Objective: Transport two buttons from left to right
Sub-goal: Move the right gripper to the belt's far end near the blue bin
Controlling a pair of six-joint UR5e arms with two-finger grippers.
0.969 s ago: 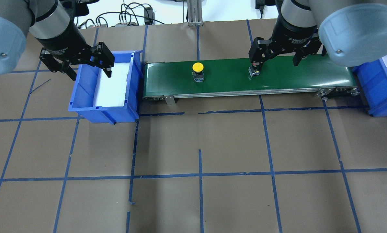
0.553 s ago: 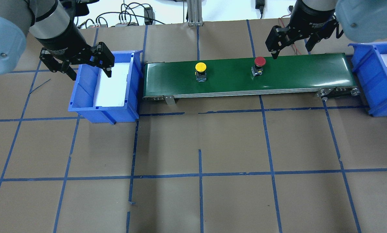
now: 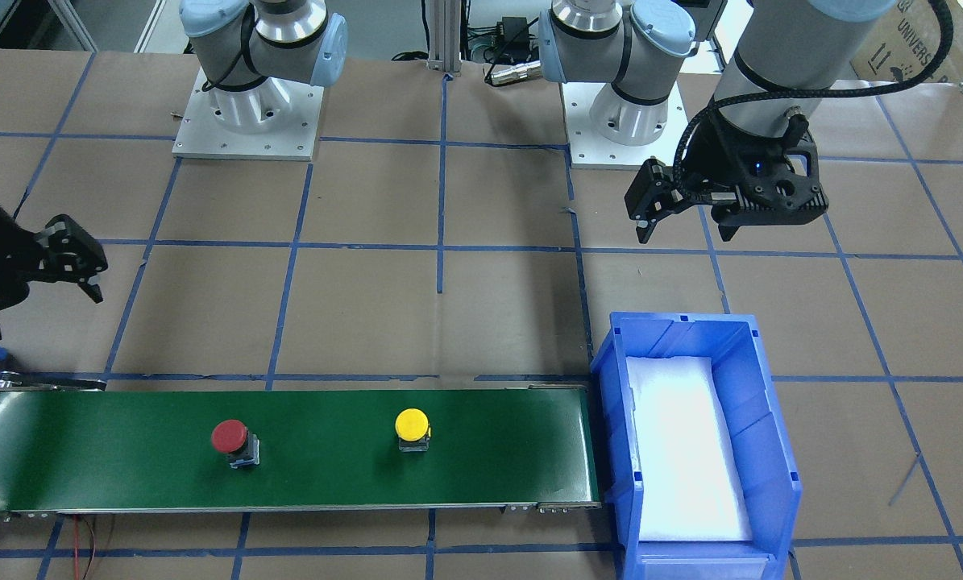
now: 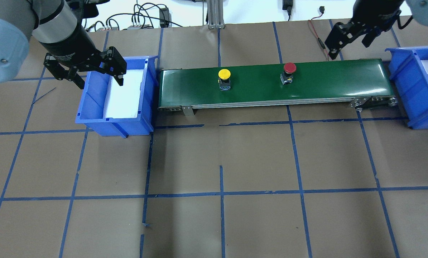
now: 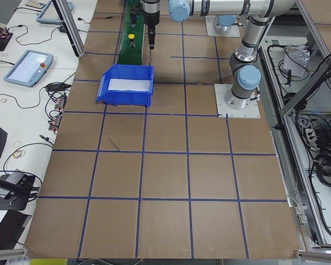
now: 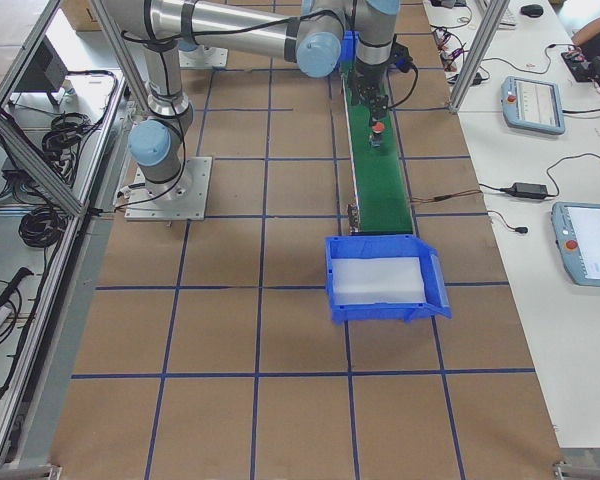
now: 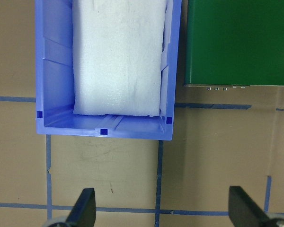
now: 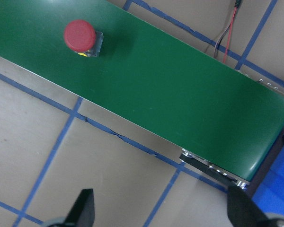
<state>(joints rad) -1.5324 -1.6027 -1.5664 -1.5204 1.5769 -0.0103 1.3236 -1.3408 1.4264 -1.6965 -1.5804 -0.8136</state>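
We view the green belt (image 4: 335,80) from behind and from opposite — both steeply downward; side views sit far back; wrist cameras look straight down, close.

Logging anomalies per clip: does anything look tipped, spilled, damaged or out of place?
Nothing stands out. The red button and yellow button stand upright, apart, on the green belt; the left bin and right bin hold only white foam; the left pincer and right pincer are open, empty.
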